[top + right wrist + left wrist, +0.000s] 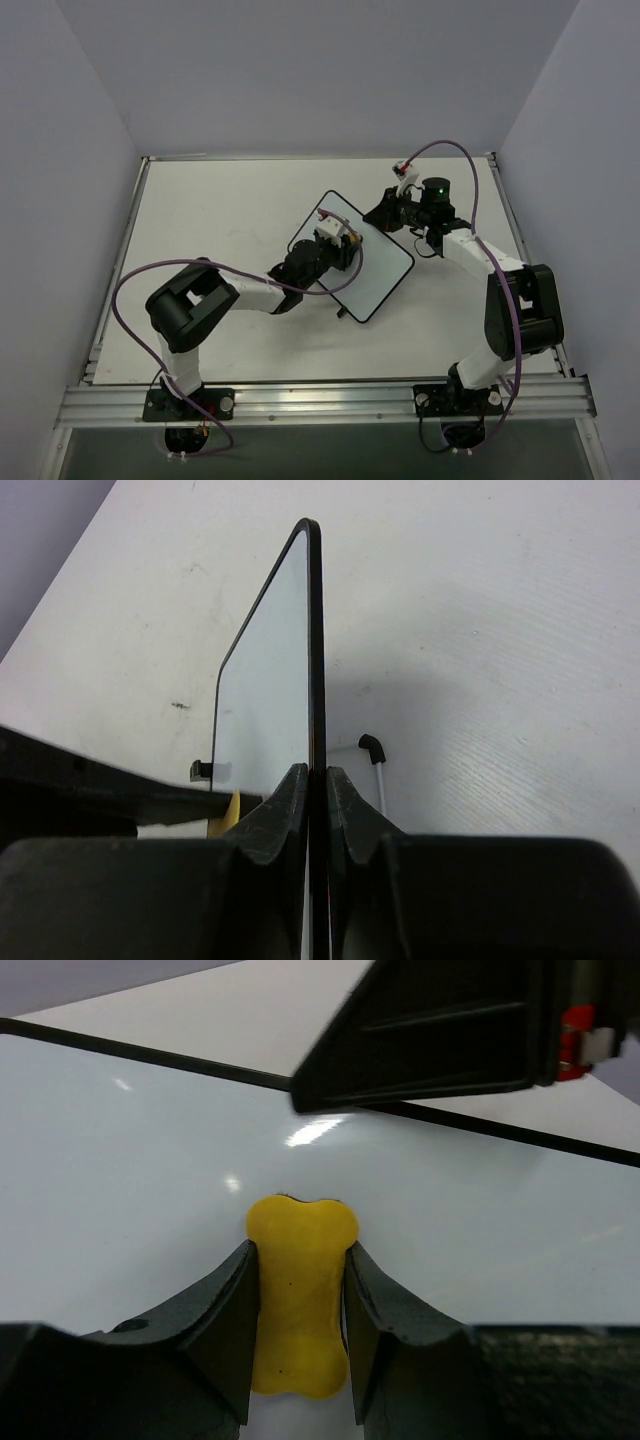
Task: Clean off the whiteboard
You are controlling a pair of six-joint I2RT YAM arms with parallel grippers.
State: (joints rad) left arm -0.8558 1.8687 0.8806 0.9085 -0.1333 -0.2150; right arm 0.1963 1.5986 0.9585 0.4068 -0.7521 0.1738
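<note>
The whiteboard [378, 272] is being seen a little right of the centre of the top view, on the desk [200, 225], turned like a diamond with its glossy white face toward the camera. Its upper right edge is being gripped by the right jaws, which are closed narrowly on the thin black frame, one on each side. A yellow eraser [298, 1300] is being held between the left jaws, with its tip touching the face near the middle of the board.
</note>
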